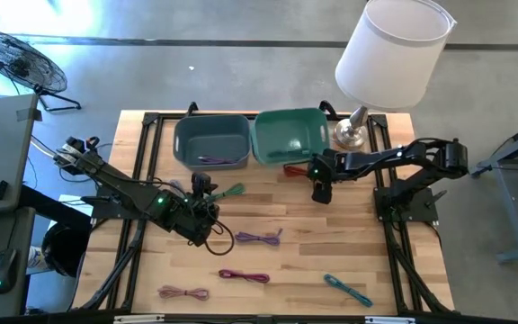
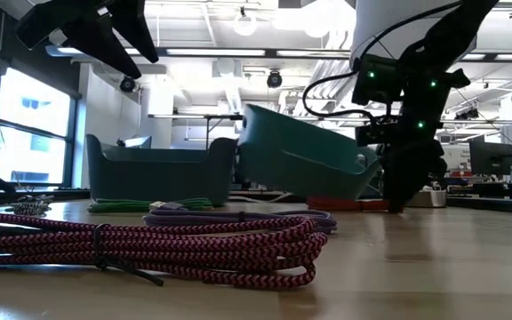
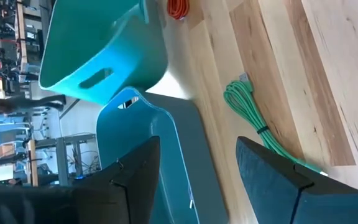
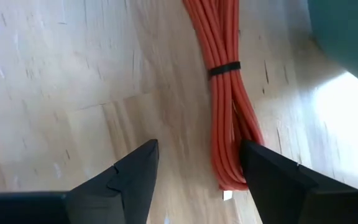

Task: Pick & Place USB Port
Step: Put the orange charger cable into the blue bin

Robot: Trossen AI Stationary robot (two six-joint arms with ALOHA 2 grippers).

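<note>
One orange cable point(image 4: 227, 93) running lengthwise away from open, empty right pincer point(image 4: 197, 165).

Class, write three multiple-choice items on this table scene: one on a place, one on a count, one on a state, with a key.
1. Where does the red cable lie?
A. inside the grey bin
B. on the table beside the green bin
C. under the lamp

2. How many bins stand on the table?
A. one
B. two
C. three

3. How is the right gripper?
A. open
B. shut on a cable
C. out of view

Key: B, the right wrist view shows it on wood; B, grey bin and green; A, nothing is gripped between its fingers.
</note>
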